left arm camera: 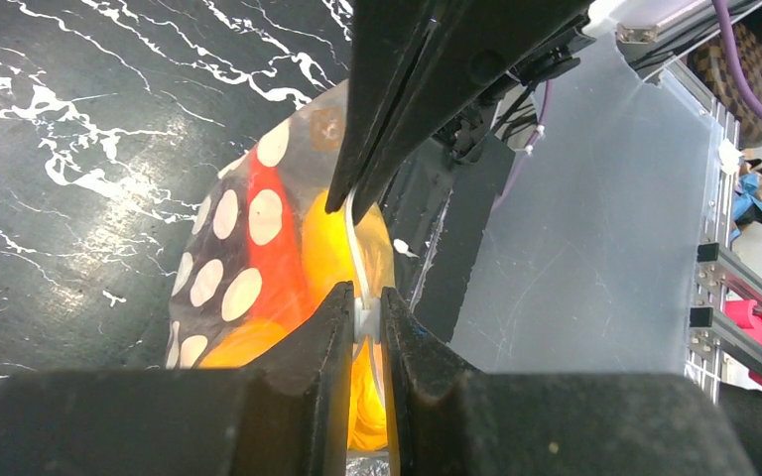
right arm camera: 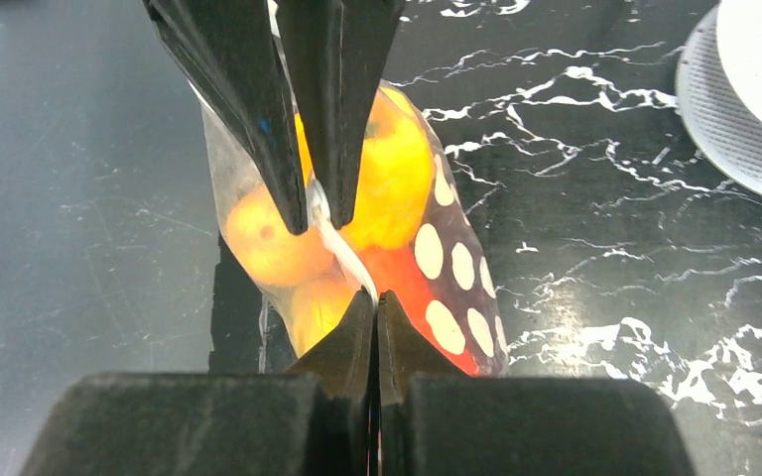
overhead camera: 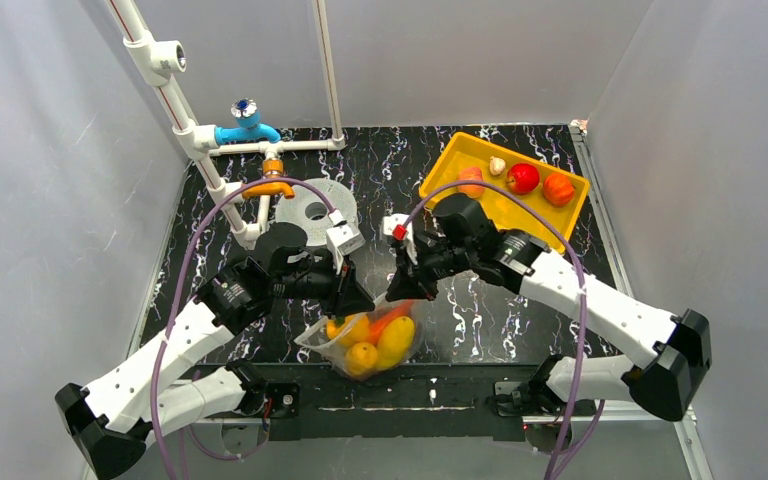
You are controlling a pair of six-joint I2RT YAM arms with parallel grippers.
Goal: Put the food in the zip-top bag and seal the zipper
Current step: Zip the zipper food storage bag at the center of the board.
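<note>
Top external: zip-top bag [overhead camera: 365, 345] mouth runs left-right.

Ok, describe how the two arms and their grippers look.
The left arm and right arm have white links with black joints. A purple cable loops along each. The left gripper and right gripper have black, tapered, wedge-shaped fingers.

The tabletop [overhead camera: 390, 170] is black with white marble veining. A yellow tray [overhead camera: 460, 150] sits askew at its far right corner. Left of the tray, well apart, a grey ring-shaped disc [overhead camera: 335, 195] lies flat. Further left stands a white pipe frame [overhead camera: 260, 148] with a blue tap [overhead camera: 245, 130]. Nearer than the tray, at the front edge, is the dotted zip-top bag [overhead camera: 365, 345]; whether it rests on the surface cannot be told.
</note>
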